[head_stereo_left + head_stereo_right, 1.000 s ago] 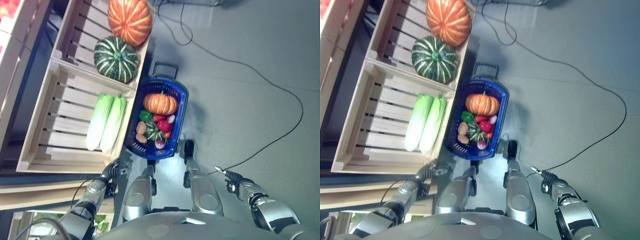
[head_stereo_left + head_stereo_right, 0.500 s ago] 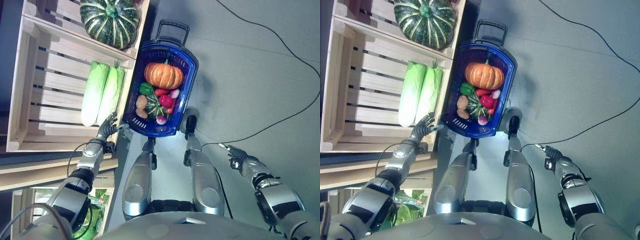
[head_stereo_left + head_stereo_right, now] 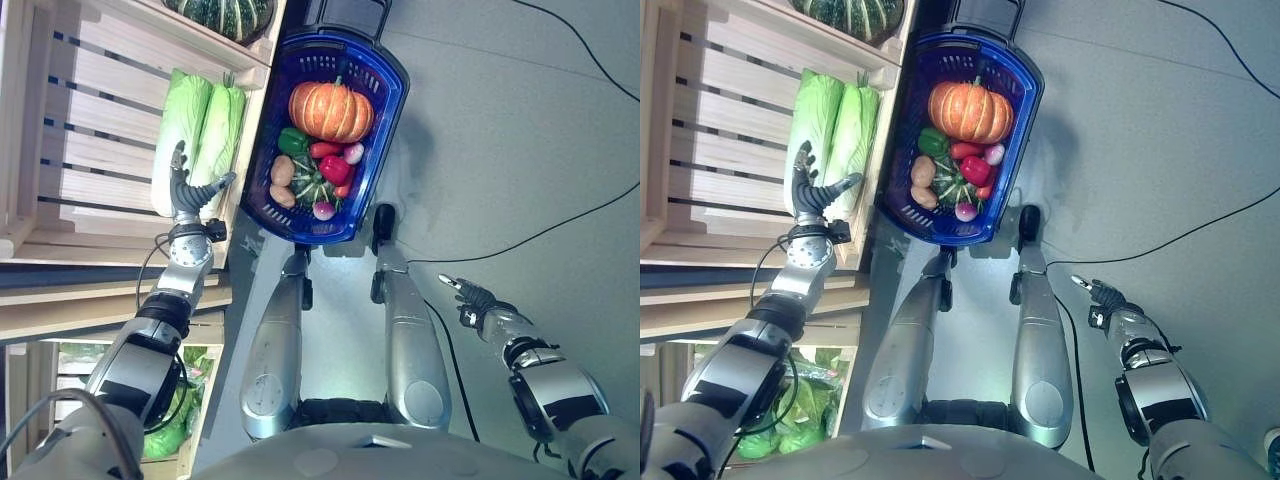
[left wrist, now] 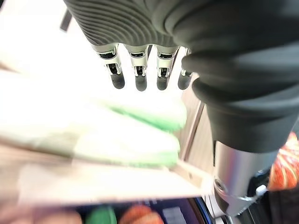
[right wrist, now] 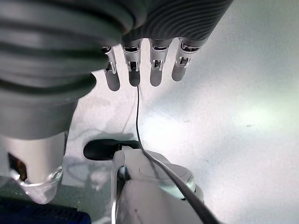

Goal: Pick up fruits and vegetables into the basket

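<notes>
Two cabbages (image 3: pixel 195 135), one blue basket (image 3: pixel 385 120) — one orange pumpkin (image 3: pixel 330 110), one green squash (image 3: pixel 222 15).

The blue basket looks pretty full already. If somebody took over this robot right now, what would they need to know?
Left hand: open, fingers spread, above the near ends of the two pale green napa cabbages in the slatted wooden crate; I cannot tell whether it touches them.
Right hand: open, idle over the grey floor.
Done: the blue plastic basket on the floor beside the crate holds an orange pumpkin, peppers and other small produce.
Left: both cabbages, and the dark green striped squash in the next crate.
</notes>
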